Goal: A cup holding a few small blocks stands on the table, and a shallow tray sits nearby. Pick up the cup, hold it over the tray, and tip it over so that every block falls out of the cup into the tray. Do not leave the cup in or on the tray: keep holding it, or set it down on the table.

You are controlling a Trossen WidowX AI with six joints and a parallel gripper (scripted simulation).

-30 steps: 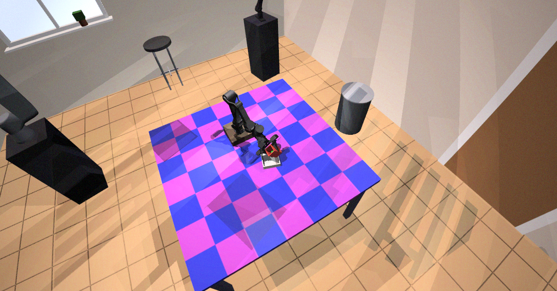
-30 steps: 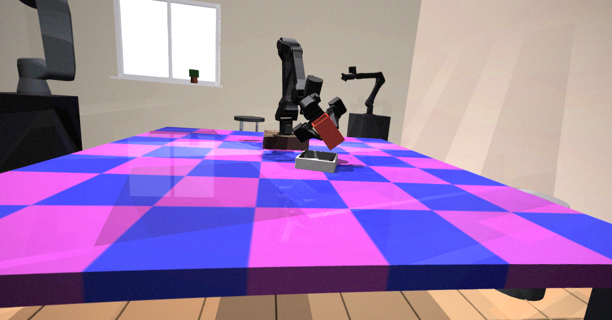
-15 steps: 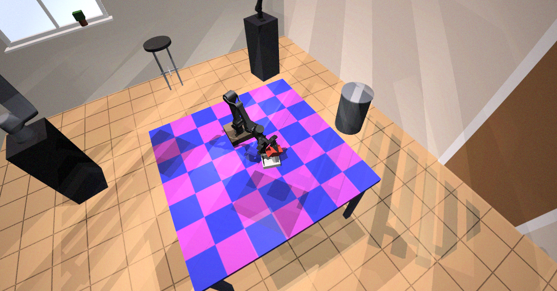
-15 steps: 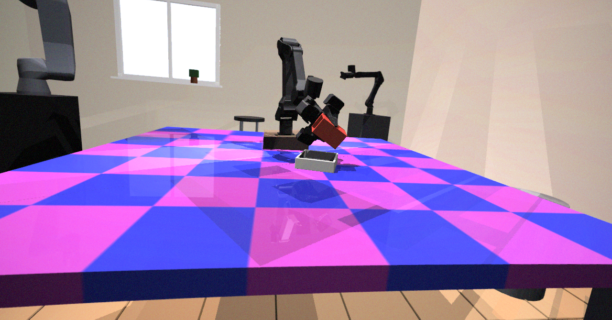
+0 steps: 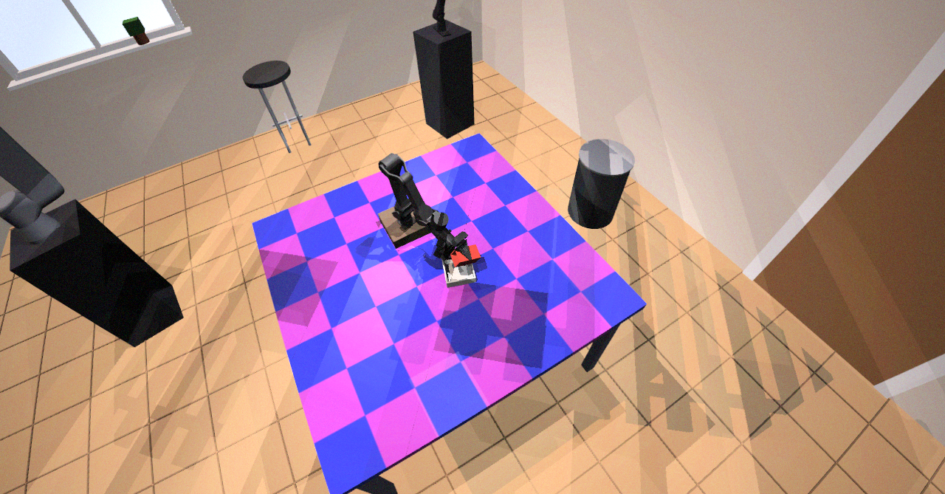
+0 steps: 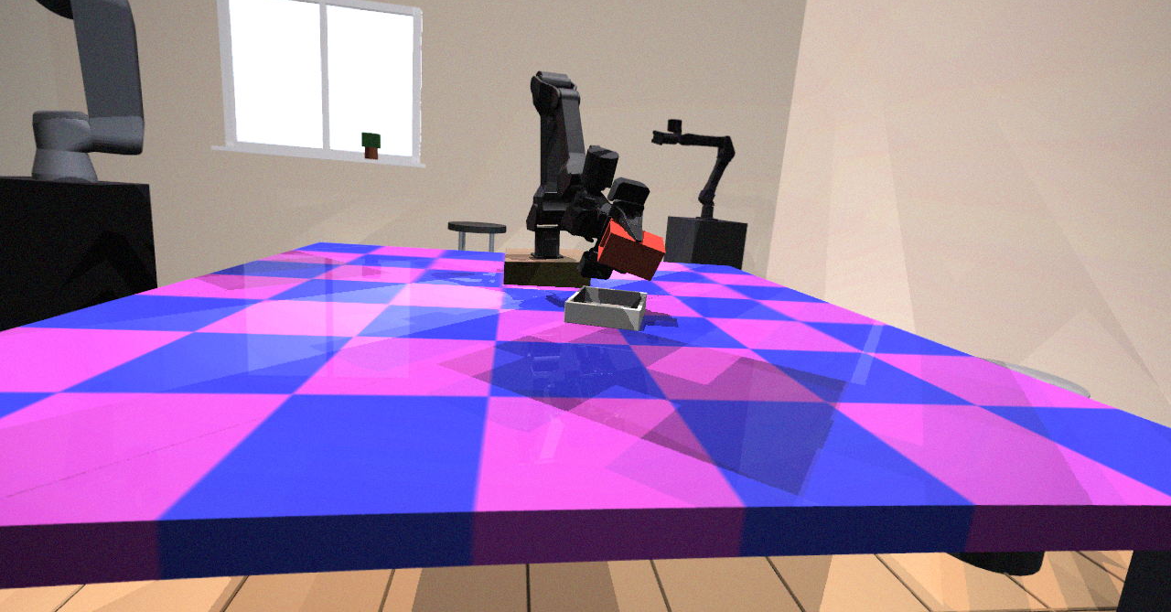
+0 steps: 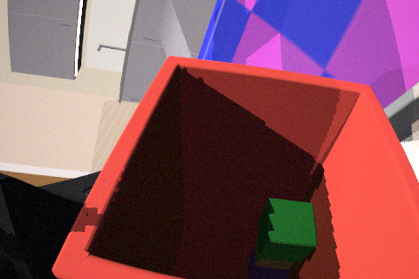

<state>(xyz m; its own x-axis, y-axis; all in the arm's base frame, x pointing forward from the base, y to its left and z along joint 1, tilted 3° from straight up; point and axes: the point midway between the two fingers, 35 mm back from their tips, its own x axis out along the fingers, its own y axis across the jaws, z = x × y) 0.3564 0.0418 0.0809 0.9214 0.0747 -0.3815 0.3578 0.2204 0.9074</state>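
My gripper [image 5: 460, 252] [image 6: 614, 241] is shut on the red square cup [image 5: 471, 253] [image 6: 636, 252] [image 7: 375, 161] and holds it in the air just above the tray. The cup is strongly tilted, with its dark open end toward the left in the exterior view. In the wrist view a green block [image 7: 294, 221] is inside the cup, near the lower right. A dark blue block [image 7: 270, 271] and a bit of tan show beneath it, partly hidden. The shallow white tray [image 5: 459, 278] [image 6: 601, 315] stands on the table; shadow hides much of its inside.
The arm's wooden base block [image 5: 409, 236] [image 6: 540, 271] stands behind the tray on the checkered table [image 5: 370, 339] [image 6: 376, 436]. A dark round bin [image 5: 598, 190], a stool [image 5: 266, 74] and two pedestals with other arms stand on the floor away from the table.
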